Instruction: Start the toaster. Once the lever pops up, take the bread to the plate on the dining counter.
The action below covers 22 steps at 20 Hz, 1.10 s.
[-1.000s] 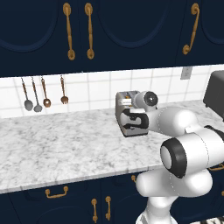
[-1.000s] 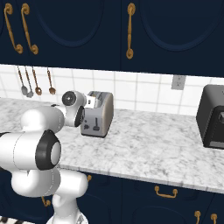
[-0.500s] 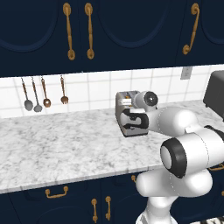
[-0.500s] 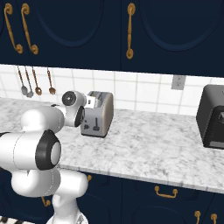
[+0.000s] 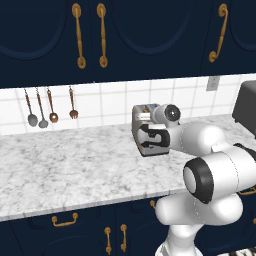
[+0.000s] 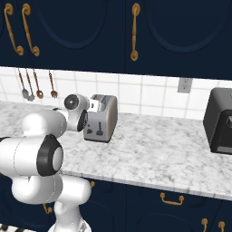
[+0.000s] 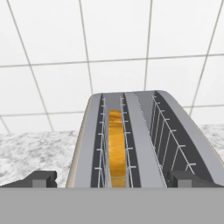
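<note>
The silver-grey toaster (image 5: 142, 118) (image 6: 105, 118) stands on the marbled worktop (image 5: 70, 165) against the tiled wall. From the hand view I look down on the toaster (image 7: 144, 144) and its two slots. The bread (image 7: 116, 148) sits on edge in the left slot, golden crust up, and the right slot holds nothing. My gripper (image 5: 146, 138) (image 6: 90, 118) (image 7: 113, 179) is open at the toaster's near narrow end. Its fingertips (image 7: 41, 178) stand wide apart, the left one just outside the toaster's left edge, the right one in front of the right slot. The plate and the dining counter are out of view.
A larger dark grey boxy appliance (image 6: 219, 120) (image 5: 246, 105) stands further right on the worktop. Spoons and a fork (image 5: 42, 107) (image 6: 34, 86) hang on the wall at left. Navy cabinets with gold handles (image 5: 102, 35) hang overhead; a wall outlet (image 6: 182, 84) sits right of the toaster.
</note>
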### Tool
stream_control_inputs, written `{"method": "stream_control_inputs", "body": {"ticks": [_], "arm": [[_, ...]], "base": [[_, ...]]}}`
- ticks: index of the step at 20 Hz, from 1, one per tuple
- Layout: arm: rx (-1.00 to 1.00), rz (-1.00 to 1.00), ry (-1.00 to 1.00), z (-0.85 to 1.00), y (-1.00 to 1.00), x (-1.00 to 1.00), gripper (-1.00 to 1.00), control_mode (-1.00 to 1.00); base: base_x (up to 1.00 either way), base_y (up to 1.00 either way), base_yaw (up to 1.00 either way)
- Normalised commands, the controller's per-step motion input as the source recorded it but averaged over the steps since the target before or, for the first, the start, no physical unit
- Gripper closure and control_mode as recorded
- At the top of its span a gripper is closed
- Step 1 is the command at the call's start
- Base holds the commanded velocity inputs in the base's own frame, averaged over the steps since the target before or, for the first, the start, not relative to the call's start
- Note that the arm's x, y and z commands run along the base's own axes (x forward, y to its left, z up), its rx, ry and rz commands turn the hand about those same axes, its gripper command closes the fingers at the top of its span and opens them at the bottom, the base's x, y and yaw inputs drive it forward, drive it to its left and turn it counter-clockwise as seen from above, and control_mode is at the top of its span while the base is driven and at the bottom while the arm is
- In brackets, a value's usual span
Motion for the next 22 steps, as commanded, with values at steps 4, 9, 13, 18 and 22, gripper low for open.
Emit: {"method": "stream_control_inputs", "body": {"ticks": [4, 9, 13, 18, 22], "arm": [[0.00, 0.00, 0.00, 0.00, 0.00, 0.00, -1.00, -1.00], [0.00, 0.00, 0.00, 0.00, 0.00, 0.00, -1.00, -1.00], [0.00, 0.00, 0.00, 0.00, 0.00, 0.00, -1.00, -1.00], [0.00, 0.00, 0.00, 0.00, 0.00, 0.00, -1.00, -1.00], [0.00, 0.00, 0.00, 0.00, 0.00, 0.00, -1.00, -1.00]], "base": [[0.00, 0.00, 0.00], [0.00, 0.00, 0.00], [0.00, 0.00, 0.00], [0.00, 0.00, 0.00], [0.00, 0.00, 0.00]]}}
